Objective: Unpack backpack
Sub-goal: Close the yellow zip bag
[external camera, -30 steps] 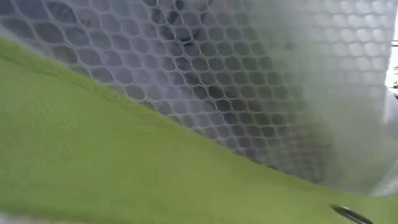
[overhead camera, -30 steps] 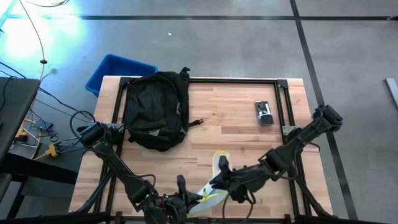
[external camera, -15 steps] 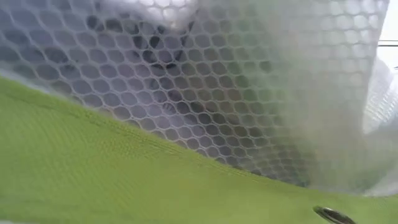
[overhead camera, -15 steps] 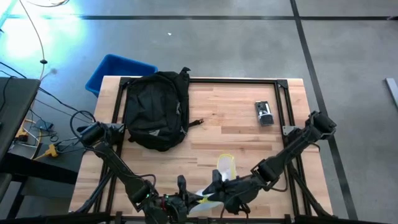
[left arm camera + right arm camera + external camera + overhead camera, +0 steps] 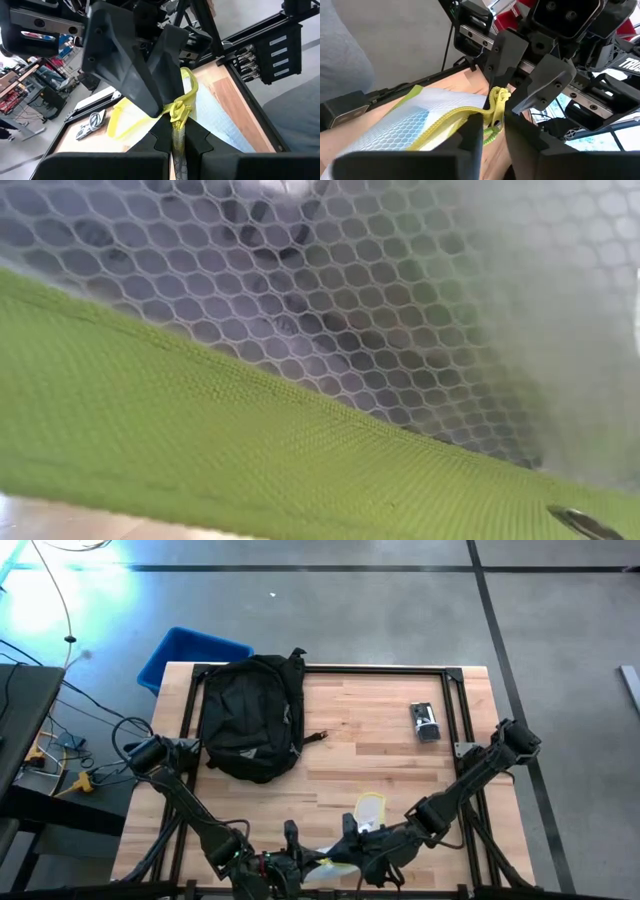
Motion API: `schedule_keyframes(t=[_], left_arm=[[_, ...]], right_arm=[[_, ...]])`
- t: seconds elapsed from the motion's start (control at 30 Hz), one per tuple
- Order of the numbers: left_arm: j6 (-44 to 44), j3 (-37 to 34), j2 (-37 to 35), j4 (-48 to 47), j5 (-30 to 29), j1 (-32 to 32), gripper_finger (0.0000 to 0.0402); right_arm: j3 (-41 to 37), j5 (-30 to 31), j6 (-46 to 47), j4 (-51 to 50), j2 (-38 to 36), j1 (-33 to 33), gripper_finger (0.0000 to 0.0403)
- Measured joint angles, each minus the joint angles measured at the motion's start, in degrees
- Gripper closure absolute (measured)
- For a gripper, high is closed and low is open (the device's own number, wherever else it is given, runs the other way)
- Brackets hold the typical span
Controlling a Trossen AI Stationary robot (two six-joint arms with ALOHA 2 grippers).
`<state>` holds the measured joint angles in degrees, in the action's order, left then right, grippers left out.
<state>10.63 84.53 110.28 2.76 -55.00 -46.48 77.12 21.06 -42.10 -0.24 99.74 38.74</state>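
The black backpack (image 5: 250, 715) lies flat on the table's far left, and no gripper touches it. A clear mesh pouch with a yellow edge (image 5: 365, 810) is held up over the near edge between both grippers. It fills the low view (image 5: 330, 330). My left gripper (image 5: 178, 139) is shut on the pouch from one side. My right gripper (image 5: 494, 131) faces it and is shut on the same yellow zipper end. In the high view the left gripper (image 5: 308, 862) and the right gripper (image 5: 346, 844) meet near the table's front. My left gripper pinches the pouch's yellow zipper edge (image 5: 178, 125) between its two fingers, just below the bunched yellow end. The pouch is clear of the table. My right gripper pinches the bunched yellow zipper end (image 5: 495, 111) between its fingers (image 5: 150, 85), meeting the left gripper head-on. The pouch's mesh body (image 5: 405, 127) trails away beside it.
A blue bin (image 5: 190, 655) stands off the table's far left corner. A small dark and silver device (image 5: 425, 722) lies on the wood at the far right. Black frame rails (image 5: 455, 710) run along the table's edges. Bare wood (image 5: 370, 740) lies between the backpack and the device.
My right gripper has gone toward the table's near edge and closer to the left gripper, sinking a little. The pouch's free far end has swung slightly toward the right, and its held end has stayed at the left gripper.
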Motion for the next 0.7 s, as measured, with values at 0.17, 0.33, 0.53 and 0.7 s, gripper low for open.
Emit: schedule_keyframes(t=[0.17,0.33,0.53,0.7], left_arm=[[-0.02,0.0,0.0,-0.24,-0.07,0.0,0.0401],[-0.08,-0.02,0.02,-0.53,-0.57,0.31,0.0401],[-1.54,-0.02,0.11,-1.64,0.6,-0.26,0.0401],[-1.57,-0.02,0.11,-1.62,0.3,-0.39,0.0401]], right_arm=[[0.0,2.86,-0.16,-0.08,0.0,0.3,0.0397],[0.09,16.23,-4.67,1.43,-0.04,1.94,0.0403],[0.11,28.01,-11.68,1.11,-0.09,5.25,0.0402],[0.11,29.63,-11.72,-0.23,-0.09,7.3,0.0402]])
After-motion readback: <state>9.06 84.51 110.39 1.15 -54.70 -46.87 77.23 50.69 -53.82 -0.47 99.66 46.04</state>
